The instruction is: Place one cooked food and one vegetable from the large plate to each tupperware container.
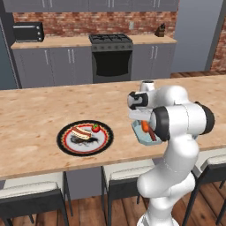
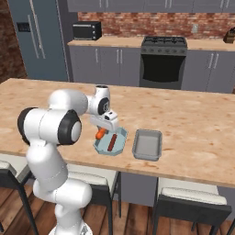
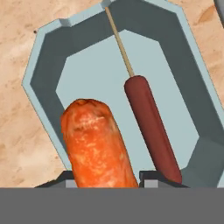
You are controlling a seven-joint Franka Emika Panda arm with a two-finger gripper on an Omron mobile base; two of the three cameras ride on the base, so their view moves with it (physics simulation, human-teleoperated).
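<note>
My gripper (image 3: 103, 186) hangs just above the nearer tupperware container (image 3: 46, 70), a pale blue-grey tray with cut corners on the wooden counter (image 1: 31, 110). Between my two dark fingertips I hold an orange carrot (image 3: 98, 142), gripped at its near end, with its far end reaching out over the tray's floor. I cannot tell whether the carrot touches that floor. Just beside it, inside the same tray, lies a dark red sausage (image 3: 151, 127) on a thin wooden stick (image 3: 119, 41), the stick running to the tray's far rim.

From the right base view, this tray (image 2: 119, 142) sits near the counter's front edge, and a second tupperware container (image 2: 148, 144) stands just beside it to the right, grey inside with nothing showing in it. My white wrist hangs over the first tray and hides part of it.

From the left base view, the large plate (image 1: 85, 137), with its black rim and red ring, lies well apart to my left on the same counter, also close to the front edge. On it rest a layered slice of cake-like food (image 1: 81, 132) and a small red vegetable with a green top (image 1: 96, 128), close together.

The counter stretches bare between plate and trays and far behind them. Stools (image 1: 31, 194) stand under the front edge. Beyond the counter are grey cabinets, a black stove (image 1: 111, 55), a microwave (image 1: 28, 32) and a fridge (image 2: 36, 36)
</note>
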